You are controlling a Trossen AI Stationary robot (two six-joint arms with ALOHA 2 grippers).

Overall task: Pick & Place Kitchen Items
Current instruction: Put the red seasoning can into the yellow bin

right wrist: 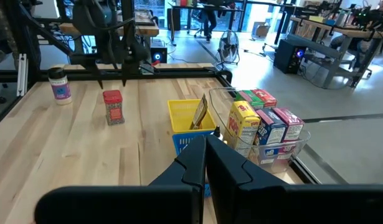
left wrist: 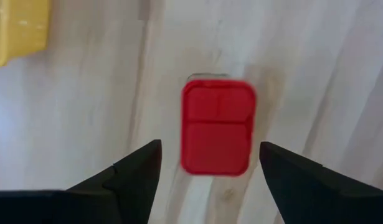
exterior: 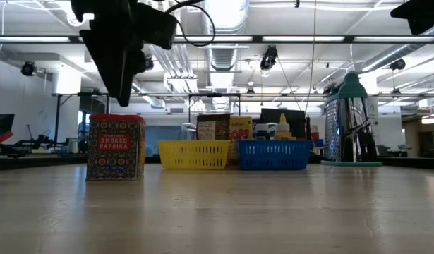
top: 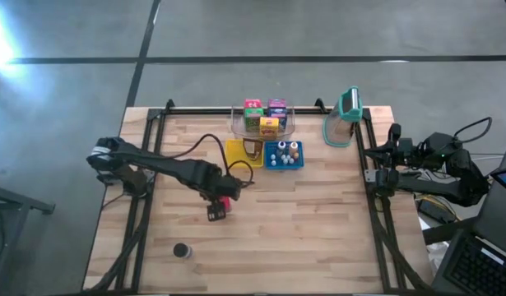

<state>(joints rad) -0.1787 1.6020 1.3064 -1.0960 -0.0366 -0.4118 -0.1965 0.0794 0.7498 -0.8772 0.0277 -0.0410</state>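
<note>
Paprika tin (exterior: pixel 116 147), left of frame, stands free below the left gripper (left wrist: pixel 208 163), jaws wide and empty; rigid, light, smooth-sided, best pinched across its flat sides.

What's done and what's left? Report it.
Done: cartons sit in the clear bin, small bottles in the blue basket. In hand: nothing; the left gripper hangs over the upright paprika tin, jaws open. To do: that tin and the small jar near the table's front. The right gripper waits at the right edge.
</note>
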